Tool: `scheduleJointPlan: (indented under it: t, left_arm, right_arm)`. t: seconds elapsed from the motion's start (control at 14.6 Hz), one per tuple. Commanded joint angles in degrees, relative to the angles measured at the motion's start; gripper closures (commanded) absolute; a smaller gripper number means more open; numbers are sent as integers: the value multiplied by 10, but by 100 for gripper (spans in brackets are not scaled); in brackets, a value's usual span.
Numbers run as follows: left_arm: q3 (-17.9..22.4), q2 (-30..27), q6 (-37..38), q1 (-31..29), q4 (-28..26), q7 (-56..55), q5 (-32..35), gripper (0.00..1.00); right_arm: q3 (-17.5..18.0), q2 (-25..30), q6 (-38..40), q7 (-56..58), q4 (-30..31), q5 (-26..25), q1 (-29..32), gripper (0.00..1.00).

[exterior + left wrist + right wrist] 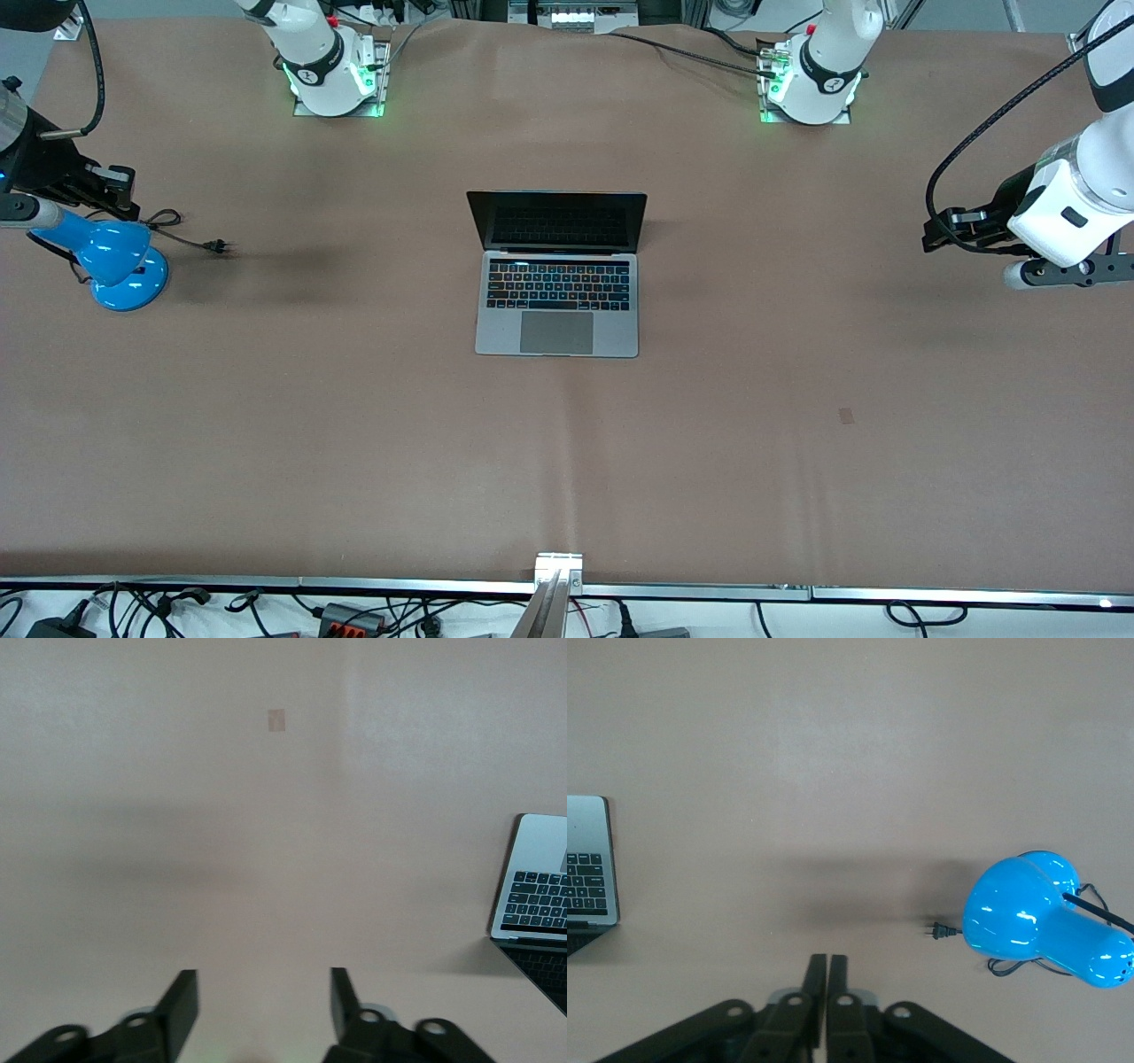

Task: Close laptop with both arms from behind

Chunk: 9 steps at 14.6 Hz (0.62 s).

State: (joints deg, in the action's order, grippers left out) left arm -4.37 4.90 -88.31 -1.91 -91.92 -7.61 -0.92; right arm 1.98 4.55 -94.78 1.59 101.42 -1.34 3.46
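Observation:
The silver-grey laptop (557, 330) stands open in the middle of the table, its black screen upright and facing the front camera. A corner of it shows in the left wrist view (535, 870) and in the right wrist view (586, 831). My left gripper (944, 232) hangs over the bare table at the left arm's end, well apart from the laptop; its fingers (264, 980) are open and empty. My right gripper (112, 188) hangs over the right arm's end of the table, by a blue lamp; its fingers (827, 962) are shut on nothing.
A blue desk lamp (120, 262) lies at the right arm's end of the table, also in the right wrist view (1036, 918), with its cord and plug (217, 245) trailing toward the laptop. A small dark patch (847, 415) marks the brown table cover.

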Motion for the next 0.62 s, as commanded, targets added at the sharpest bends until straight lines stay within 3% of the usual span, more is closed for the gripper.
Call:
scheduleJointPlan:
  t: [0.0, 0.07, 0.55]
  left_arm:
    - [-6, -3, 21, 0, 10, 4, -7, 96]
    - [-6, -5, 29, 1, 10, 3, -7, 99]
    - [-7, -5, 67, 1, 11, 6, -7, 99]
  right_arm:
    - [7, 7, 17, 9, 4, -2, 3, 100]
    - [7, 7, 21, 7, 4, -2, 3, 100]
    - [7, -9, 49, 5, 5, 4, -12, 100]
